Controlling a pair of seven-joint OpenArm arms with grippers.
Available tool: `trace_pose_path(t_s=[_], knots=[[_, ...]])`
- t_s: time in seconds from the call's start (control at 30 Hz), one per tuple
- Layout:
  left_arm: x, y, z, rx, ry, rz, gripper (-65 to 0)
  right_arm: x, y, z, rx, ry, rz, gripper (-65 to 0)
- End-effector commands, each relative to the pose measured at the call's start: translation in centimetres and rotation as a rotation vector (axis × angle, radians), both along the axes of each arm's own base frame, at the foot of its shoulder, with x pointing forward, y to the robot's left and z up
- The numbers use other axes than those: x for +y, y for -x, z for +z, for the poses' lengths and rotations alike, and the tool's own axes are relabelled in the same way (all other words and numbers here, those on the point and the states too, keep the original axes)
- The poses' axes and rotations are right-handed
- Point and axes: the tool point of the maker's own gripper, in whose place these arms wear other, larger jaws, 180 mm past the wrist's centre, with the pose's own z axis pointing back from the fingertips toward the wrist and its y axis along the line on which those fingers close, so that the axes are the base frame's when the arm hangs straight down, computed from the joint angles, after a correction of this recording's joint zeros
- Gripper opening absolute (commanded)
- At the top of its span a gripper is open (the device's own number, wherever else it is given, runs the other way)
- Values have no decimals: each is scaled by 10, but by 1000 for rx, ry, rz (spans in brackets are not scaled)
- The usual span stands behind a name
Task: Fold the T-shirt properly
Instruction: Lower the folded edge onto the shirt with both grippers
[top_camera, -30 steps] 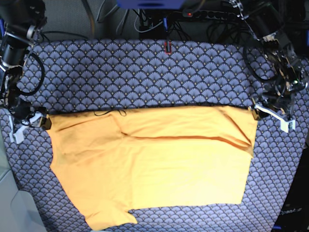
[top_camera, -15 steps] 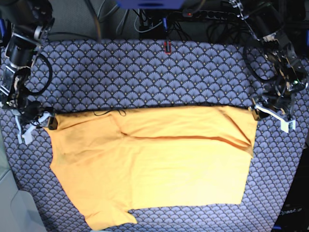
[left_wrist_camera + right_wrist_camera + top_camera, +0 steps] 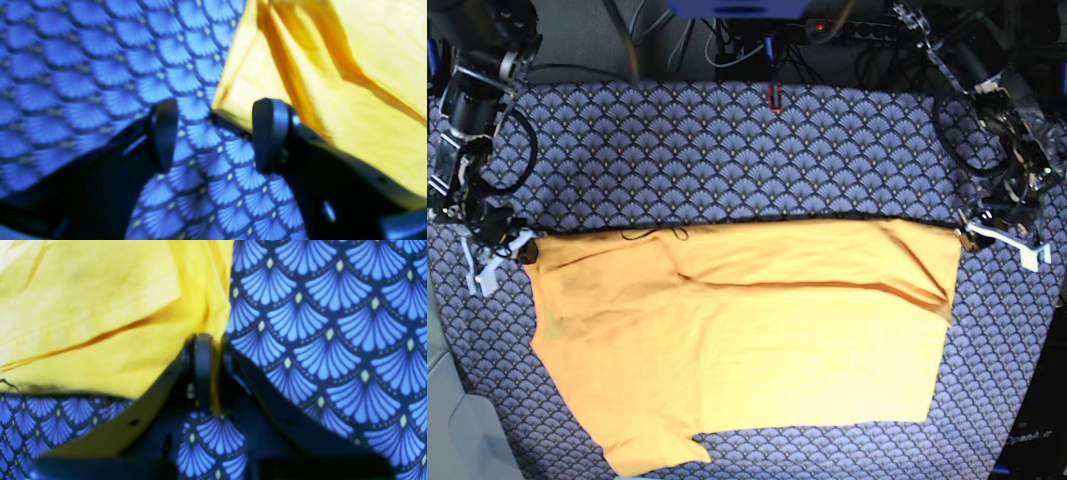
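Closing since a second ago, the right gripper (image 3: 208,373) apparently pinches the T-shirt (image 3: 747,340) corner; the left gripper (image 3: 217,133) hovers low, spread apart beside the opposite corner.

Yellow-orange T-shirt (image 3: 747,340), flat, half-folded

We see the base view evenly lit from above, with soft, faint shadows and no glare; the T-shirt (image 3: 747,340) reads flat orange and its folds show as thin darker lines. The top edge, with cables, falls dim. Both wrist views look oversaturated, the patterned cloth (image 3: 83,60) vivid blue. In the left wrist view everything is soft, the dark fingers (image 3: 163,133) blurred. The right wrist view is sharper on the cloth's right side.
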Motion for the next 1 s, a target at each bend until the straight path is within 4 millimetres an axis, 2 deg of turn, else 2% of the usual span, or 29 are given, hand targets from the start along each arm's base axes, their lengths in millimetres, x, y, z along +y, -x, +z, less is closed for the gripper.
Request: trace_pose_path(t_s=[0.0,0.17,0.6,0.73,0.8,0.93,0.97], knots=[[4,-16,14,-55,1,5,-299,-5,0,4,8,22,14,-649],[2,-25,0,-78,47,35,-299,-6,2,2,13,24,14,-650],[-17,-29,-37,-65,142,68,-299,-5,2,2,15,25,16,-648],[-19,-27,-39,-60,150,63,-308,-7,3,2,15,28,15,-650],[-19,-27,-39,-59,150,60,-375,-8,3,3,15,30,15,-650],[-19,-26,-42,-51,153,60,-641,-9,3,3,15,33,14,-650],[-19,-25,-43,-48,153,60,-650,-9,3,3,16,33,14,-650]])
